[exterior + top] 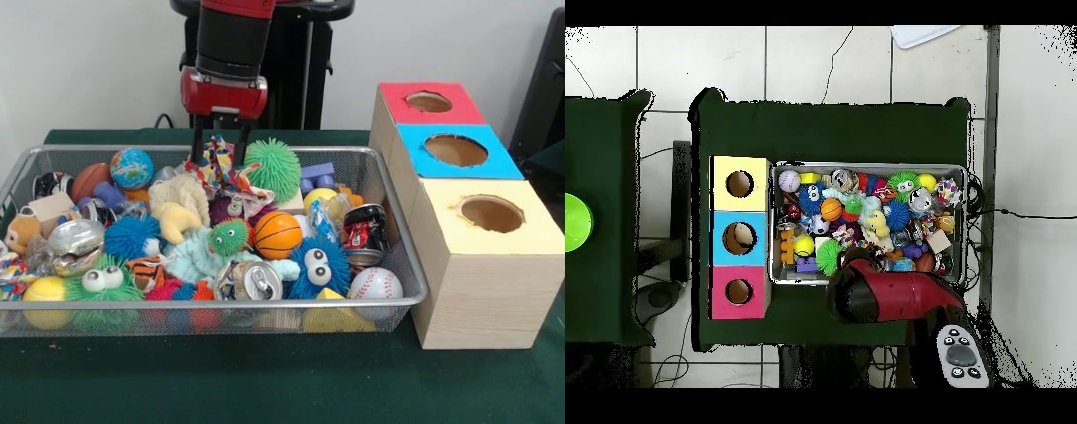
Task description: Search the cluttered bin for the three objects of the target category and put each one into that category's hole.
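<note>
Bin (402, 231) of wire mesh, heaped to the rim; target category not evident from either view, so no telling which three pieces count.

At the near edge: crushed can (256, 281) lying pull-tab up, baseball (375, 284) in the near right corner, blue googly-eyed fuzzball (318, 265) between them, yellow ball (44, 290) in the near left corner. All tightly wedged together; likely to roll or shift if anything alongside gets pulled.

Mid-bin: small basketball (277, 234) touching a little green fuzzy creature (229, 237), blue spiky ball (132, 237) to the left.

By the far edge: globe ball (131, 168), green spiky ball (272, 168), and between them a crumpled multicoloured cloth. Gripper (218, 159) down over that cloth, fingers (196, 148) spread apart and straddling its upper part, not visibly pinching.

Main hazards, as a judgement: floppy cloth slipping out of a shallow pinch; trailing ends hooking the green spiky ball or the plush below and hauling them over the rim; a fingertip jamming into the mesh beneath.

Beyond the bin's right edge, three holes: yellow hole (491, 213) nearest, blue hole (455, 150), red hole (429, 102) farthest. Openings narrow for a dangling cloth; could drape over a lip, or go into the wrong colour.
</note>
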`<state>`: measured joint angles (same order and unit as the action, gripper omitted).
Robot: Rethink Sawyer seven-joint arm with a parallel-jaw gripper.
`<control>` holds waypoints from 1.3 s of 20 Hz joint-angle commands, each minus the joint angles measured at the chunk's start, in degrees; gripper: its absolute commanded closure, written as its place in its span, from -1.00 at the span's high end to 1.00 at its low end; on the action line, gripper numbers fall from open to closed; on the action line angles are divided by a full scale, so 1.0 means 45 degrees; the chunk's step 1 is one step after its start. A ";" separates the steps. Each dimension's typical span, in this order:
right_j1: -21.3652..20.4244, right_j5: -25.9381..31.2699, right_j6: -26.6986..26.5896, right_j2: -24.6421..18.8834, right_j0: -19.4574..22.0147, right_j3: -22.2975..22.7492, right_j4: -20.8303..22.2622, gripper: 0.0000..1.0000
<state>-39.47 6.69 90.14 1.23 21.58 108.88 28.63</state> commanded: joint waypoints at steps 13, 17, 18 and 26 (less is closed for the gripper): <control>0.1150 -0.0781 0.1207 0.0908 -0.0797 -0.0110 0.1281 1.00; 0.1397 -0.0994 0.1262 0.1086 -0.0877 -0.0219 0.1486 1.00; 0.1491 -0.1128 0.1305 0.1123 -0.0885 -0.0246 0.1513 1.00; 0.1964 -0.2246 0.1780 0.1779 -0.1366 -0.0438 0.1432 -1.00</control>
<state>-33.93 2.15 90.14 8.03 17.30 108.85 32.97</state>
